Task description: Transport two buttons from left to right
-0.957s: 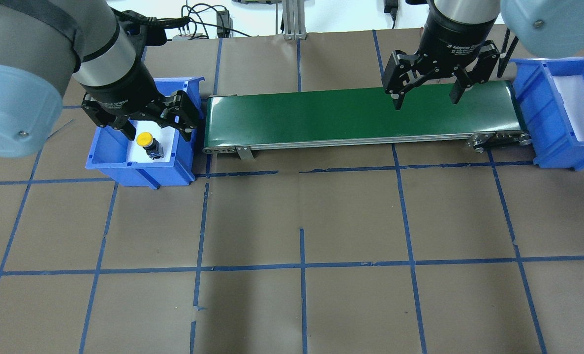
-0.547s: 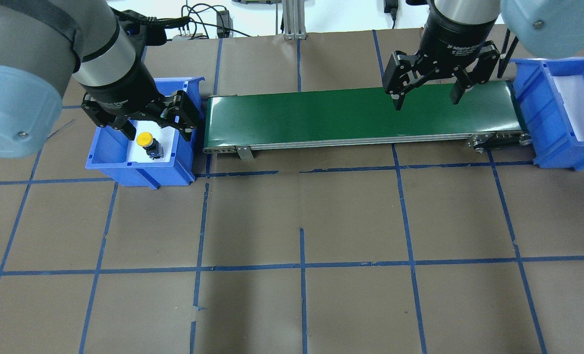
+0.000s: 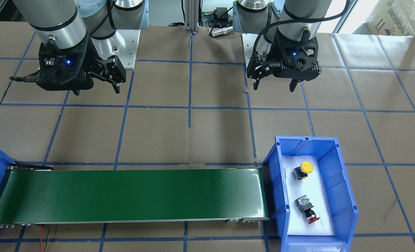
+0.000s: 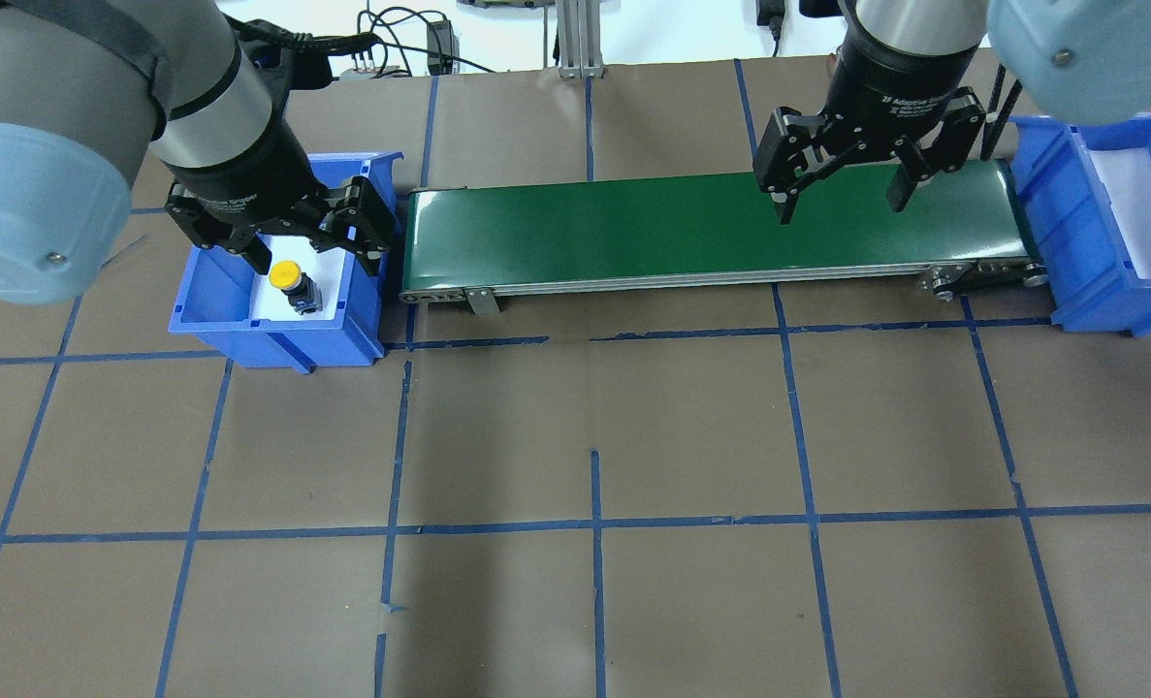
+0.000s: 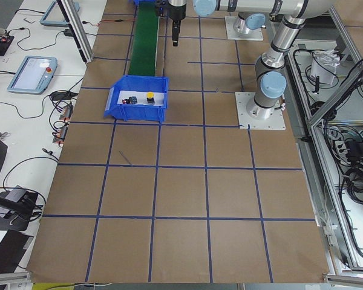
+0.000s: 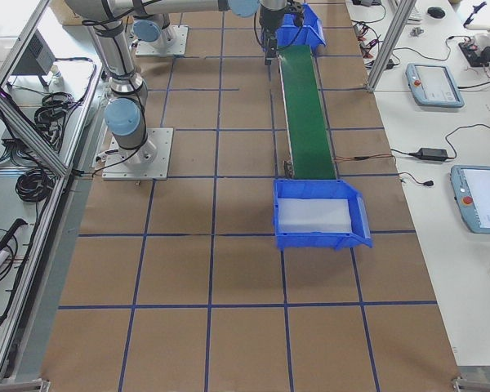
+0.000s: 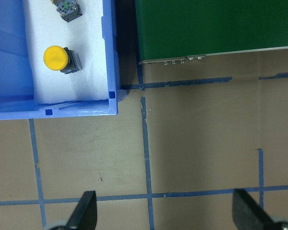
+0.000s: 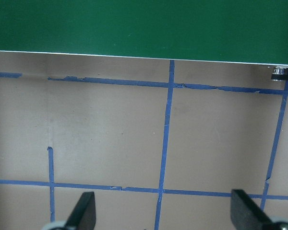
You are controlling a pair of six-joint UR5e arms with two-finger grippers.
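Both arms point their wrists straight down over the table (image 3: 207, 133), and the left pincer (image 3: 274, 84) and right pincer (image 3: 96, 90) are each released, fingers spread wide around nothing. The yellow button (image 3: 302, 170) stands upright and the red button (image 3: 307, 209) lies on its side in the blue bin (image 3: 340, 182) out beyond the left pincer, yellow nearer it. The green belt (image 3: 130, 194) lies beyond the right pincer.

Robotics lab: teach pendants (image 6: 434, 85) on side bench (image 6: 474, 135), taped-grid table (image 4: 691, 427) (cables (image 5: 356, 174) everywhere).
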